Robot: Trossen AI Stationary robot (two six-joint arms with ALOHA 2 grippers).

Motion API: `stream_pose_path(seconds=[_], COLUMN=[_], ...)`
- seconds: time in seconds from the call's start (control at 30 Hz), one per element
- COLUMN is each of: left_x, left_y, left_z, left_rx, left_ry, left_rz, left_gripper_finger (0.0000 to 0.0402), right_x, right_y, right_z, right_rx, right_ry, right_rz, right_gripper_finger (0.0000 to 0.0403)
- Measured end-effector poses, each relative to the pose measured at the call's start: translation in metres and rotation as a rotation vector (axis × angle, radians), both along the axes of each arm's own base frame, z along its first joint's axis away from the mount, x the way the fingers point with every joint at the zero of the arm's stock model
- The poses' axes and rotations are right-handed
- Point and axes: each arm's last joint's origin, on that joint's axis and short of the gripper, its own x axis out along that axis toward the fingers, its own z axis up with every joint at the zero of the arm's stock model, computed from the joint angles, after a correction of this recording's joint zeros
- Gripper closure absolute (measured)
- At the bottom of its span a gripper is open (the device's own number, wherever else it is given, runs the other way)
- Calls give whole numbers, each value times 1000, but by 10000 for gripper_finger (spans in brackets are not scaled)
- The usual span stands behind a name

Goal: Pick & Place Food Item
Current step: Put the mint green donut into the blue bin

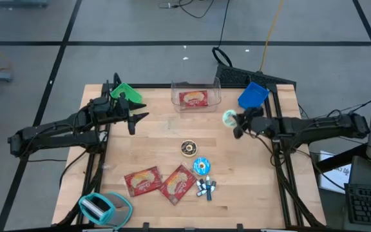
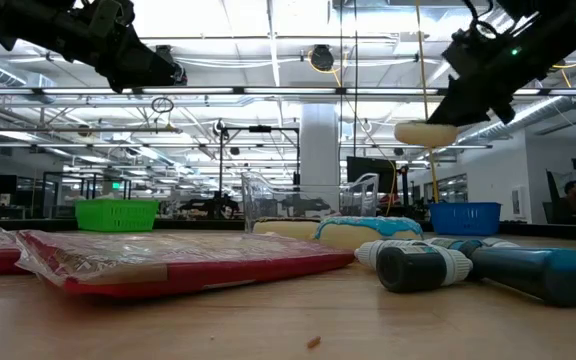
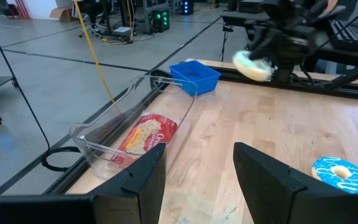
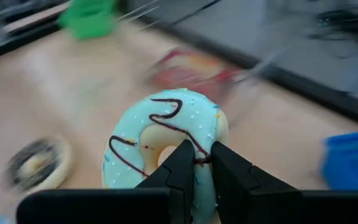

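Holding a mint-frosted donut [image 4: 166,149] by its ring, my right gripper [image 1: 236,125] is pinched nearly closed, airborne at right of centre in the high view — beside the clear bin [image 1: 196,94]. Thin grip — a swing could shake it loose. Left gripper [image 1: 136,115] waits, parted, empty.

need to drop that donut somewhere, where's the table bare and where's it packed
Bare wood lies between the clear bin and the chocolate donut, and along the table edge under the right gripper holding the mint donut. The near middle is crowded with red packets.
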Motion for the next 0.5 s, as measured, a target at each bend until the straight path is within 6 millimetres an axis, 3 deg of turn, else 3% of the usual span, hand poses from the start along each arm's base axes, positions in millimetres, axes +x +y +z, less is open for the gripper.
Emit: stream_pose_path(seconds=[0.5], left_x=[0], left_y=[0], left_z=[0], left_rx=[0], left_ry=[0], left_rz=[0], left_gripper_finger=[215], right_x=[-28], right_y=[-67], right_z=[-4], right_rx=[-20], right_ry=[74], right_rz=[-477], right_gripper_finger=[367])
